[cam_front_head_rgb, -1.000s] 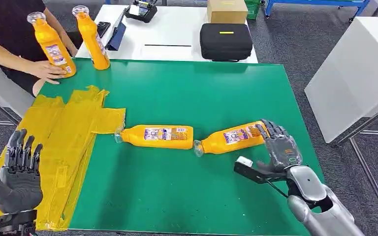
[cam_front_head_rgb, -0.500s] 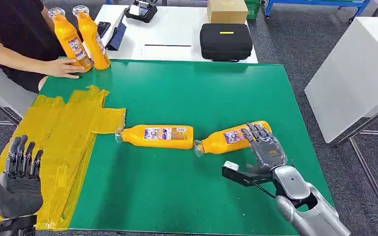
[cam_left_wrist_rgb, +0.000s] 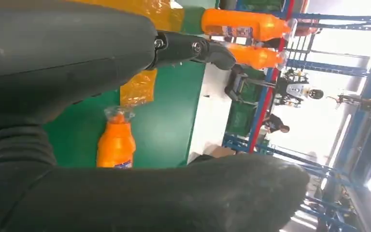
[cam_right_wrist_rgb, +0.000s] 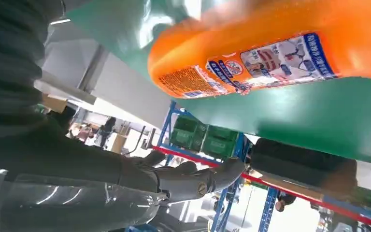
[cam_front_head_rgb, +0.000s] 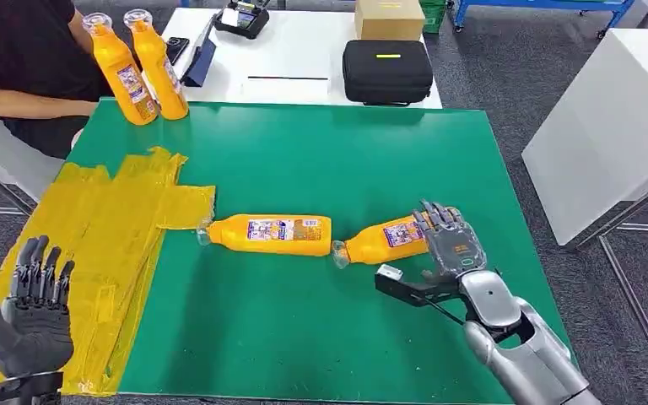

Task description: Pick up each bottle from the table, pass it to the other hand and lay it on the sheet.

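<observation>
My left hand [cam_left_wrist_rgb: 125,116]: fills the near side, grey thumb and palm cover with a dark finger [cam_left_wrist_rgb: 193,48] stretched out; nothing in it, fingers apart.
Green surface [cam_left_wrist_rgb: 169,125]: the landmark, lying beyond my hand.
Lying bottle [cam_left_wrist_rgb: 116,142]: orange, clear cap end toward the yellow sheet, on the surface close to my hand.
Yellow sheet [cam_left_wrist_rgb: 137,87]: crinkled, on the surface just past the lying bottle's cap.
Two orange bottles [cam_left_wrist_rgb: 244,26]: at the surface's far edge, side by side.
</observation>
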